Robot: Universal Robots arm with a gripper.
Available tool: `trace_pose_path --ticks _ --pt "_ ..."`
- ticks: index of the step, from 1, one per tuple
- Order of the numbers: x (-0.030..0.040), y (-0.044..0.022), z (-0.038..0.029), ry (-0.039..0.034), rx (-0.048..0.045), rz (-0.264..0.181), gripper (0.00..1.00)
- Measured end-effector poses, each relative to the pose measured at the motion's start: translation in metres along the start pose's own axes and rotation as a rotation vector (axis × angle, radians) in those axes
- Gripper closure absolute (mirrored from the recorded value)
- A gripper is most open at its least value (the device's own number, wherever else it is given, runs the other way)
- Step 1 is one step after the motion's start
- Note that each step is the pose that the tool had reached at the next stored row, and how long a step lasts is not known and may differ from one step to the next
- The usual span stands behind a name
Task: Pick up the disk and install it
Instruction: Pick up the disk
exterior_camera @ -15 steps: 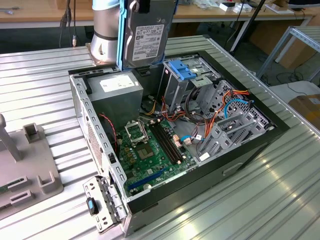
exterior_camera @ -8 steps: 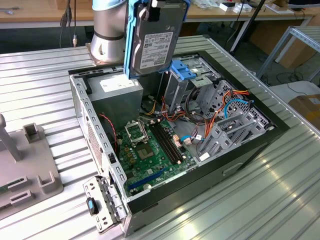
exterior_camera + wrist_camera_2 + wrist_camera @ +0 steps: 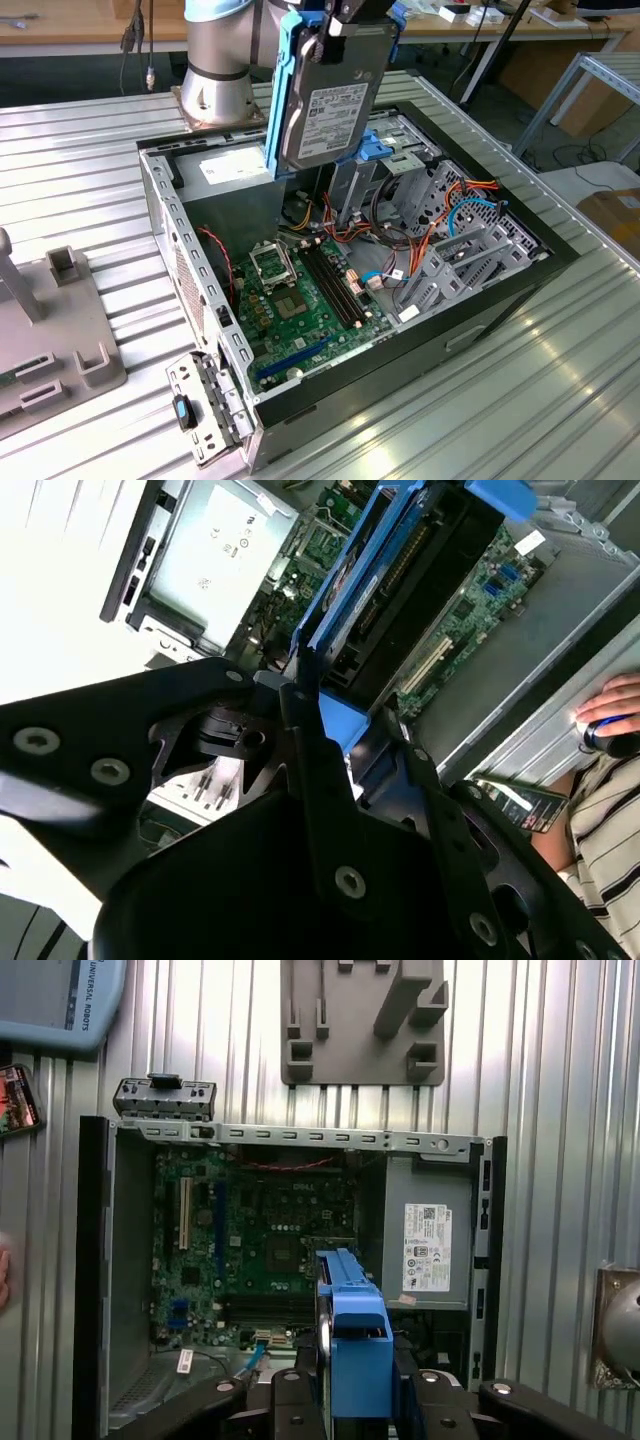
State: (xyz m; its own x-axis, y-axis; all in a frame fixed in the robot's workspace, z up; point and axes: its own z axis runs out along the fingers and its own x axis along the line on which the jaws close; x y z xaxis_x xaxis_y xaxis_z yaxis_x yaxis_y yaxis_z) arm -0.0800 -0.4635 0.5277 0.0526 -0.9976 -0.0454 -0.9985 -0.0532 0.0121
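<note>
Disk (image 3: 328, 95) hangs upright in mid-air, pinched at its upper end by the gripper (image 3: 338, 25), whose black fingers press against its flat faces. In the exterior view it hovers over the 12 o'clock edge of the open computer case (image 3: 190, 270), label toward the camera, clear of the motherboard (image 3: 300, 295) below. A grey metal box (image 3: 235, 172) with a white sticker sits inside the case at 11 o'clock. At 9 o'clock of the case, a grey fixture (image 3: 50, 335) rests on the ribbed desk (image 3: 560, 400).
</note>
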Motion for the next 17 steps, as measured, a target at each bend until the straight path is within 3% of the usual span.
trace_pose_path --ticks 2,4,9,12,17 --pt "0.0064 -0.0002 -0.0001 -0.0001 0.0001 0.000 0.64" --pt "0.0192 -0.0006 -0.0006 -0.0001 0.0001 0.000 0.64" --pt "0.0324 -0.0010 -0.0010 0.0000 0.0001 0.000 0.64" --pt "0.0373 -0.0010 -0.0012 0.0006 0.0000 0.000 0.64" --pt "0.0382 -0.0010 -0.0013 0.0006 0.0000 0.000 0.64"
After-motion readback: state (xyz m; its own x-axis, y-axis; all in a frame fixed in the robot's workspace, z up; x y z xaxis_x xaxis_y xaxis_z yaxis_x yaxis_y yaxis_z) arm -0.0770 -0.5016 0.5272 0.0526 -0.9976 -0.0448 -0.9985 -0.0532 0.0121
